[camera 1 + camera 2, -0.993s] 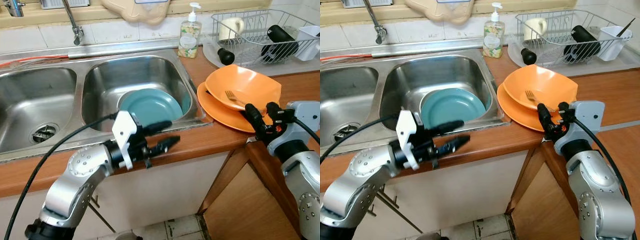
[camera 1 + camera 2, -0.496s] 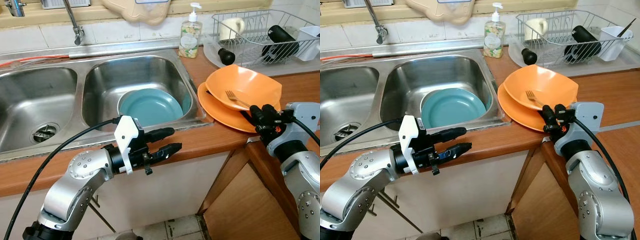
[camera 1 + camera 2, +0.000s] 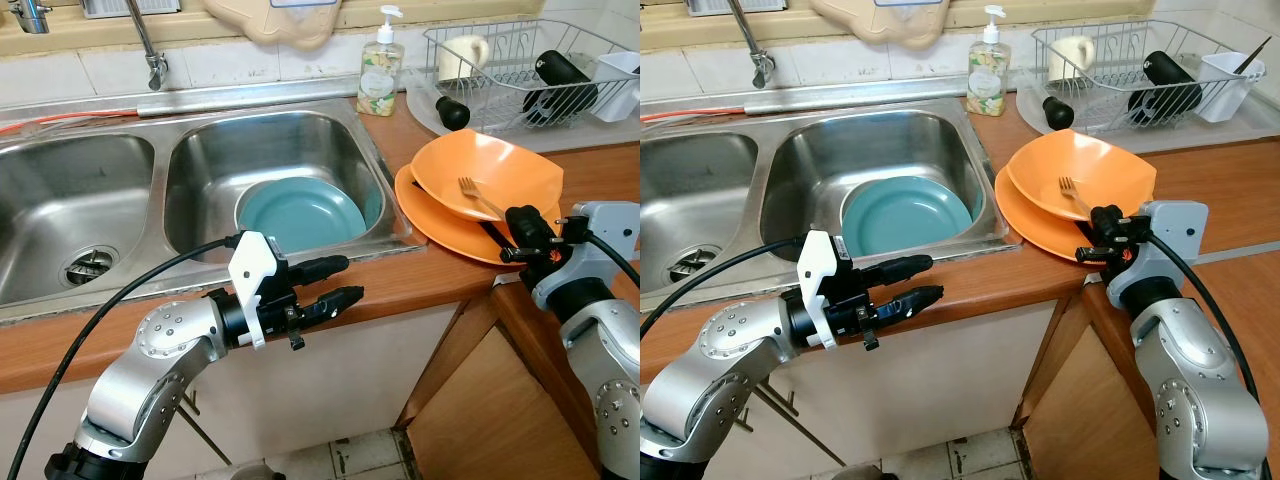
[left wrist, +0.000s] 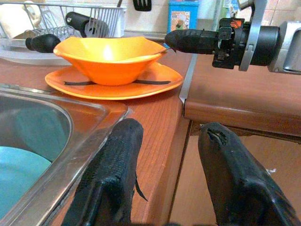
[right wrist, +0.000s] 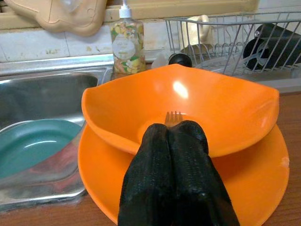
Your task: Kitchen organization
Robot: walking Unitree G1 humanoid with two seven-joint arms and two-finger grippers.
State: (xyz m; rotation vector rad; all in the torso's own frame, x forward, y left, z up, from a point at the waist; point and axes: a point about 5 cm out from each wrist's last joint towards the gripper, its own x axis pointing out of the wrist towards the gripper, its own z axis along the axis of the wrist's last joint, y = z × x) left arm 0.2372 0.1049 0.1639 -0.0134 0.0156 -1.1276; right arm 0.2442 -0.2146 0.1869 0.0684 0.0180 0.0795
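Note:
An orange bowl point(image 3: 505, 168) rests on an orange plate point(image 3: 437, 225) on the wooden counter, right of the sink. A metal fork point(image 3: 472, 192) lies in the bowl, tines up the slope. My right gripper point(image 3: 518, 224) sits at the bowl's near rim, shut on the fork's handle; in the right wrist view the fork tines point(image 5: 174, 116) poke out just past the closed fingers point(image 5: 162, 155). A teal plate point(image 3: 300, 213) lies in the right sink basin. My left gripper point(image 3: 350, 278) hovers open at the counter's front edge, holding nothing.
A wire dish rack point(image 3: 500, 90) with a mug and black items stands at the back right. A soap bottle point(image 3: 378, 70) and faucet point(image 3: 150, 55) stand behind the sink point(image 3: 395, 200). A wooden cabinet door point(image 3: 490, 400) is shut below the counter.
My right gripper's fingers closed on the fork's handle, and the fork's tines shifted slightly right in the bowl. The left gripper dropped a little, then held still.

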